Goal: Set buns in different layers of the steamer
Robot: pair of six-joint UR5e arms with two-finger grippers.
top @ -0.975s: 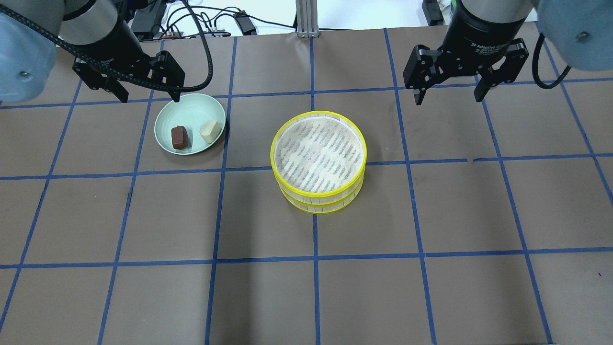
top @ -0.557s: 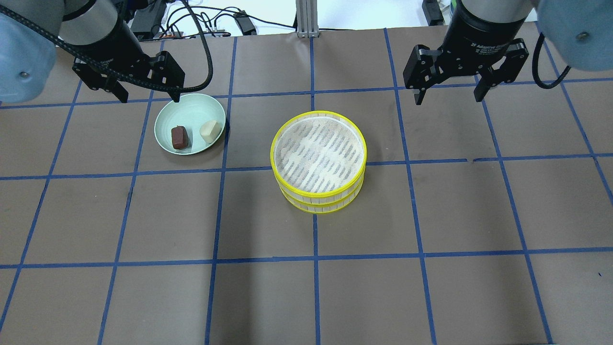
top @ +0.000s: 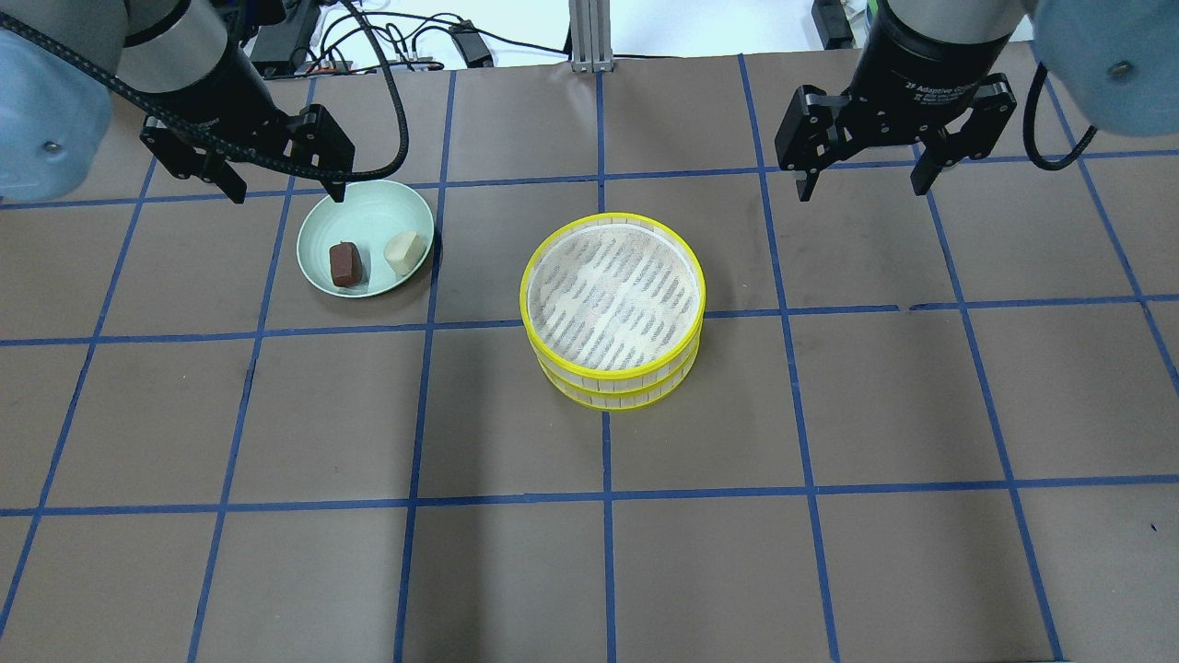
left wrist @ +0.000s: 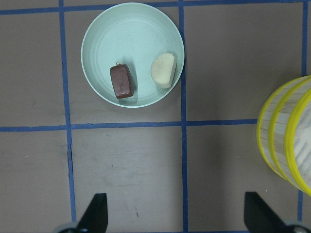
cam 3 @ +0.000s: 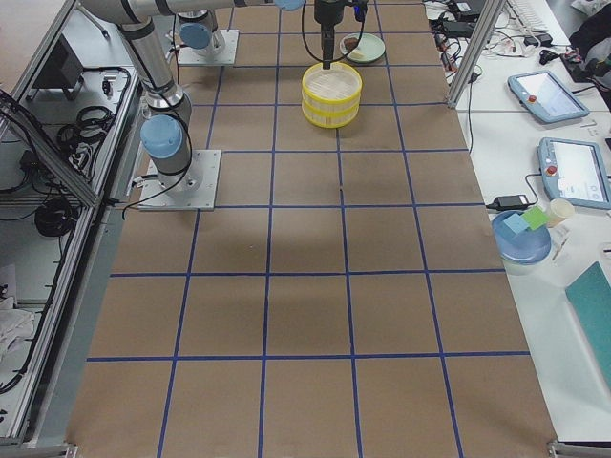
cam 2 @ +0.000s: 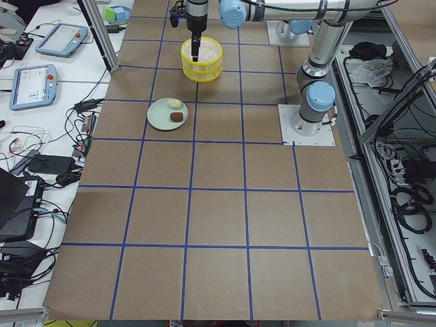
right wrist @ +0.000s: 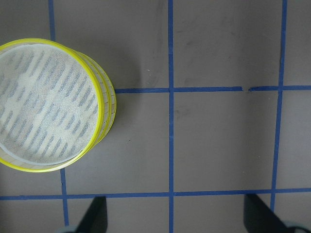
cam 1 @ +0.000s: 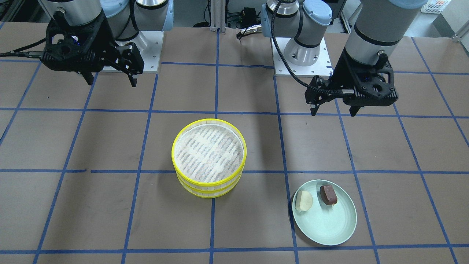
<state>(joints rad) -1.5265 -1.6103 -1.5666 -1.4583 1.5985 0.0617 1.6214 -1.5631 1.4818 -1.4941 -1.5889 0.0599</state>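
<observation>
Two steamer layers are stacked mid-table, the top layer (top: 523,293) on the lower layer (top: 615,398); the top mesh floor is bare. The stack also shows in the right wrist view (right wrist: 104,97) and at the right edge of the left wrist view (left wrist: 286,138). A pale green plate (top: 367,201) left of the stack holds the cream bun (top: 406,251) and the brown bun (top: 345,263), side by side. My left gripper (top: 290,191) is open and empty, hovering by the plate's near-robot rim. My right gripper (top: 863,192) is open and empty, high and right of the stack.
The table is brown paper with a blue tape grid. Cables and a metal post (top: 589,37) lie along the robot-side edge. Tablets and clutter sit on a bench along the table's far side.
The left arm has shifted very slightly above the plate. The buns, plate, steamer stack and right gripper stay where they were.
</observation>
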